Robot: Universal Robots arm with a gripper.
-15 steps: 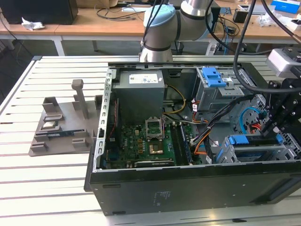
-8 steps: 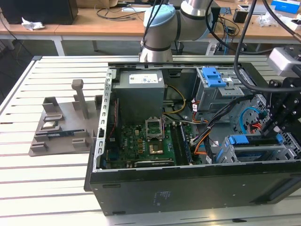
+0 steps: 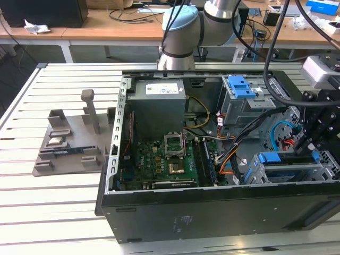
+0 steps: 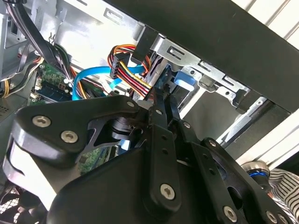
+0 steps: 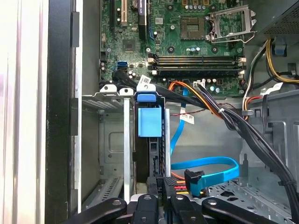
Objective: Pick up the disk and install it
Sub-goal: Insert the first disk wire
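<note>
We are seeing the gripper (image 5: 158, 205) with jaws closed tight beside the disk (image 5: 150, 122), which is sitting upright in the drive cage (image 5: 108, 140). The computer case (image 3: 212, 207) is lying open on a slatted white table (image 3: 53, 212), with desks behind.

A robotics lab or electronics workshop: open computer case (image 3: 212, 159) on a slatted metal workbench (image 3: 53, 212), robot arm (image 3: 183, 32) mounted behind, grey fixture (image 3: 69, 143) alongside, wooden desks (image 3: 79, 29) strewn with cables (image 3: 127, 13) and boxes beyond.
</note>
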